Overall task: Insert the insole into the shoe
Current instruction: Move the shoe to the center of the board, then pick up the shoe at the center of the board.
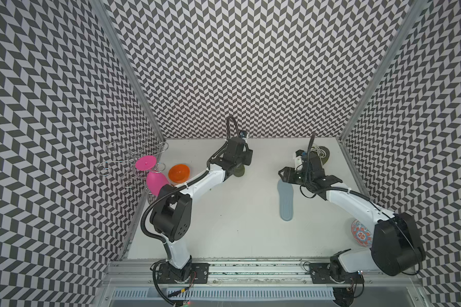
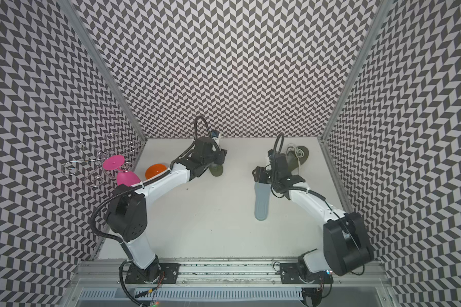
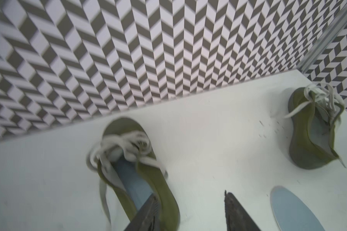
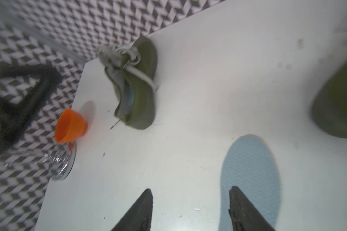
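right jaws released, spread wide, grasping nothing. in the right wrist view one finger [image 4: 246, 210] hangs over the toe end of the pale blue insole [image 4: 250, 160], the other over bare bench [image 4: 188, 100]. the insole lies flat on the white bench, outside any shoe, running from under the right jaws toward the front rail.

left jaws also released and empty. in the left wrist view one finger sits in front of the heel opening of an olive shoe [image 3: 164, 186] with pale laces, the other over bare bench; whether it touches, i cannot tell. this shoe already shows blue lining inside. a second olive shoe [image 2: 305, 156] sits in the back right corner, just beyond the right arm. its inside is unclear, but it seems the likely target.

the step in hand looks like picking up the insole. it is thin, flat and probably bendy, so a pinch across one long edge near the toe should lift it best, followed by feeding it toe first into the shoe mouth.

the middle of the bench lies open between the arms. the corner shoe is hemmed by two chevron walls. an orange cup [image 1: 179, 172], a pink goblet [image 1: 156, 183] and a wire rack [image 4: 65, 170] crowd the left edge; a patterned dish [image 1: 359, 235] sits under the right elbow.
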Motion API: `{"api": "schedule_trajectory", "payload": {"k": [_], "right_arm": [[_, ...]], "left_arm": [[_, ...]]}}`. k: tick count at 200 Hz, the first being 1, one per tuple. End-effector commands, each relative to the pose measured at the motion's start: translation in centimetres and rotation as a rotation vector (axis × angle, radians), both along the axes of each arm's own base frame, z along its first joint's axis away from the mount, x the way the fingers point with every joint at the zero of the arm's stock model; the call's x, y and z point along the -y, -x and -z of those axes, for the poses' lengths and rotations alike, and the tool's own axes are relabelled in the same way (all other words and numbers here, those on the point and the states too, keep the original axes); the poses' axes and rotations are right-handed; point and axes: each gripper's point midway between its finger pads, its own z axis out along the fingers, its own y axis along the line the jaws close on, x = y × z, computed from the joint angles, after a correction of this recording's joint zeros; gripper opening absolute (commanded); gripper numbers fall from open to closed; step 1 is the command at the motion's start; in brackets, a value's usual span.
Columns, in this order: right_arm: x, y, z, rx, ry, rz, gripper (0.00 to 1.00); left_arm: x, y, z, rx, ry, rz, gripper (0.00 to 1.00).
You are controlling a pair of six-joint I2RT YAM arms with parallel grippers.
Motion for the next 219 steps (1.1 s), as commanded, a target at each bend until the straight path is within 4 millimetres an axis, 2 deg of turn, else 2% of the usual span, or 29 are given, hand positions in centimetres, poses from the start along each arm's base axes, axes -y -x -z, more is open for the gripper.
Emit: {"api": "schedule_trajectory", "payload": {"k": [1,8,23,48,68,88,117,159,182,219], "right_arm": [[6.2,-1.4,-1.5,0.076,0.068,0.254,0.59],[7.6,-2.0,-1.5,0.084,0.092,0.3,0.58],[9.3,-3.6,-1.6,0.085,0.132,0.354,0.57],[9.9,-6.5,-1.0,0.044,0.178,0.354,0.57],[10.7,-8.4,0.2,-0.016,0.232,0.351,0.56],[10.8,-9.6,2.3,-0.084,0.258,0.326,0.56],[11.0,-10.0,5.2,-0.147,0.255,0.305,0.55],[11.1,-10.7,8.2,-0.212,0.26,0.269,0.55],[10.5,-12.0,8.6,-0.199,0.248,0.227,0.54],[9.6,-13.9,8.0,-0.185,0.238,0.175,0.53]], "left_arm": [[0.9,4.6,-2.5,-0.022,0.181,-0.071,0.56],[1.1,5.6,-2.6,-0.023,0.196,-0.061,0.56],[1.6,6.9,-2.1,-0.039,0.195,-0.031,0.57],[2.3,7.9,-0.4,-0.09,0.134,0.015,0.56],[2.5,8.5,-0.1,-0.106,0.125,0.039,0.56],[2.5,8.9,-0.2,-0.104,0.128,0.059,0.57],[2.2,8.7,-0.5,-0.097,0.12,0.054,0.57],[2.1,8.5,-0.8,-0.098,0.147,0.07,0.57],[2.4,8.3,-1.2,-0.096,0.158,0.08,0.57],[2.2,7.9,-1.5,-0.087,0.137,0.086,0.57]]}}
